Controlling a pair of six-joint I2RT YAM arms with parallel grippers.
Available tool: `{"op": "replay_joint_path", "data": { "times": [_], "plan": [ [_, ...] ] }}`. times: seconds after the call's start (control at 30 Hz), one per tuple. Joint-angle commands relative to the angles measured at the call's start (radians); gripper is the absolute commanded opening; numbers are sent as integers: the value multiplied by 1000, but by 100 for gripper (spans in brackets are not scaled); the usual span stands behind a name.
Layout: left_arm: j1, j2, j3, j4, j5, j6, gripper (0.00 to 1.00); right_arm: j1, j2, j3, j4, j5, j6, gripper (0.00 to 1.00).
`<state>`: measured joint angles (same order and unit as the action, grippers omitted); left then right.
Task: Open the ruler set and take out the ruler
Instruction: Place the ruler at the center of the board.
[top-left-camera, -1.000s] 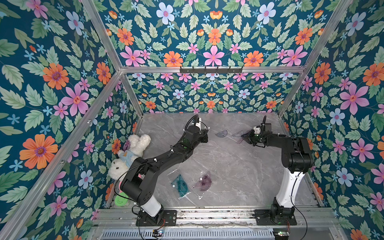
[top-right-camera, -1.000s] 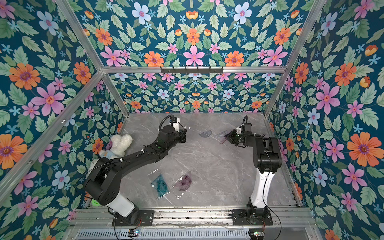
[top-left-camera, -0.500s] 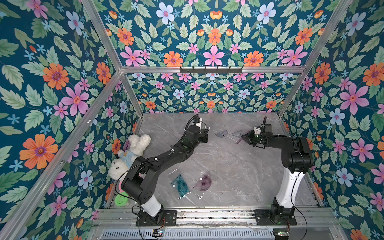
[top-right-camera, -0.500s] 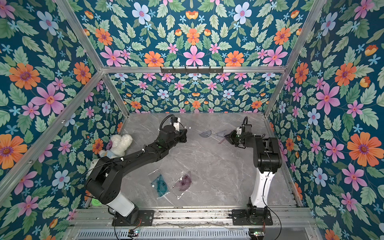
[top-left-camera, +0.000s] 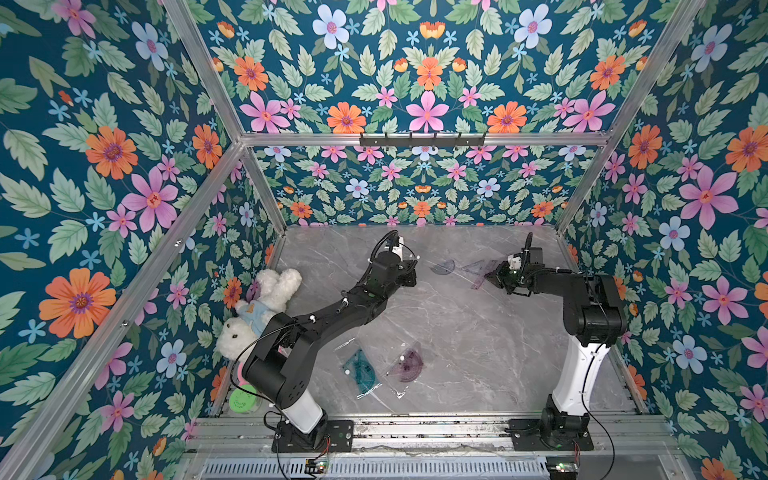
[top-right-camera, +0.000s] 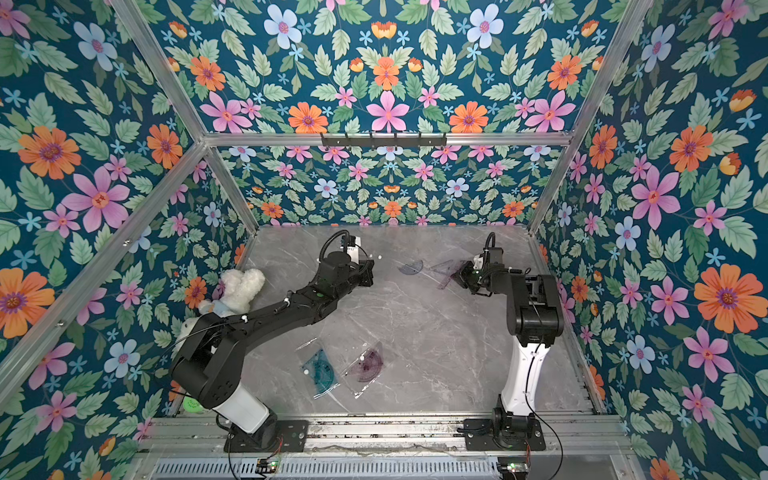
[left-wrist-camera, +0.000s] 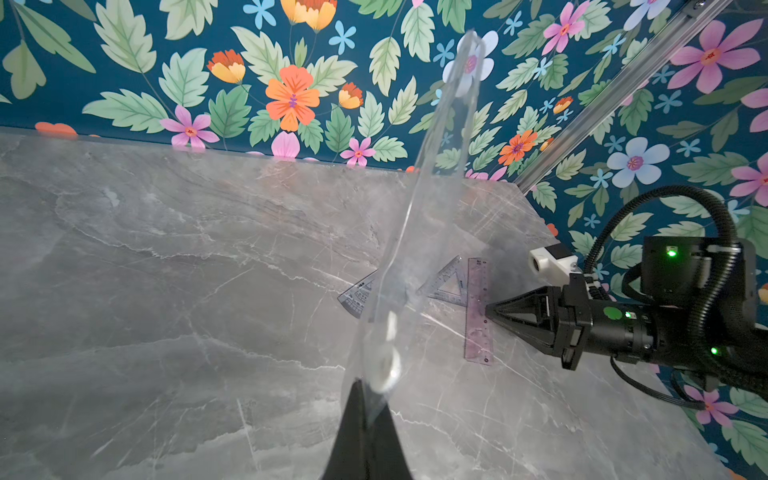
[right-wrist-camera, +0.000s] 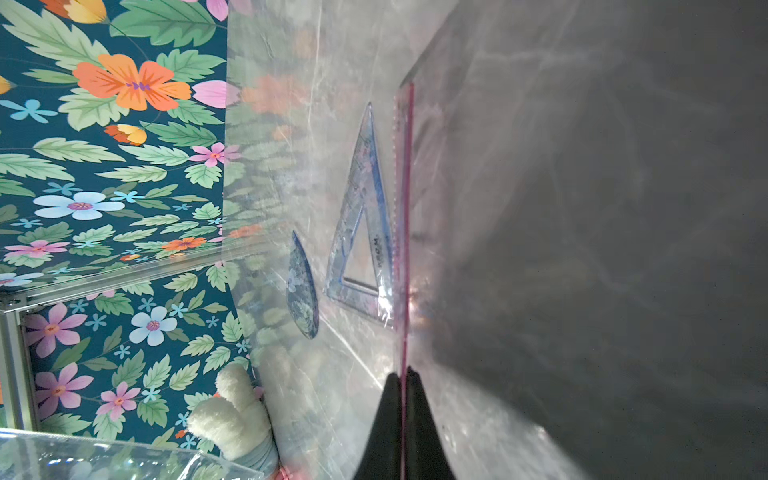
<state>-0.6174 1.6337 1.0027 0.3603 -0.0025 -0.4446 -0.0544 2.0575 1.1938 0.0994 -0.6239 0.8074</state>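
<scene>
- Two pairs of fingers are pinched tight. The right gripper (right-wrist-camera: 402, 374) has its tips closed on one long edge of the purple ruler (right-wrist-camera: 405, 208), which shows edge-on between them in the right wrist view.
- Seen from the left wrist, that ruler sits low on the grey table (left-wrist-camera: 166, 291) towards the far right corner. I cannot tell whether it rests flat along its whole length. The edge pinch looks chosen because a thin flat strip offers nothing else to grab.
- The left gripper (left-wrist-camera: 365, 390) is clamped on the lower end of the clear pouch (left-wrist-camera: 432, 187), holding it upright above the table. It looks empty, and I judge it is raised so that it hangs clear of the pieces.
- Just beside the ruler lie a set square (left-wrist-camera: 446, 282) and a protractor (left-wrist-camera: 357, 295), both outside the pouch and untouched.
- Nearer the front, a teal set (top-left-camera: 360, 370) and a purple set (top-left-camera: 407, 365) lie in their own wrappers, well apart from both arms.
- A plush rabbit (top-left-camera: 266, 307) leans against the left wall.
</scene>
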Motion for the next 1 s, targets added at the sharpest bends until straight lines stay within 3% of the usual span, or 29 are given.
{"op": "replay_joint_path", "data": {
  "times": [0.0, 0.37, 0.6, 0.97],
  "plan": [
    [2, -2, -1, 14, -6, 4, 0, 0, -16, 3, -45, 31, -25, 0],
    [5, 6, -1, 35, 8, -2, 0, -33, -137, -10, -57, 86, -8, 0],
    [7, -1, -8, 43, 13, 4, 0, -105, -100, 37, -82, 93, -9, 0],
    [10, -17, -15, 39, 21, 18, 0, -133, -2, 123, -107, 126, -22, 0]
  ]
}}
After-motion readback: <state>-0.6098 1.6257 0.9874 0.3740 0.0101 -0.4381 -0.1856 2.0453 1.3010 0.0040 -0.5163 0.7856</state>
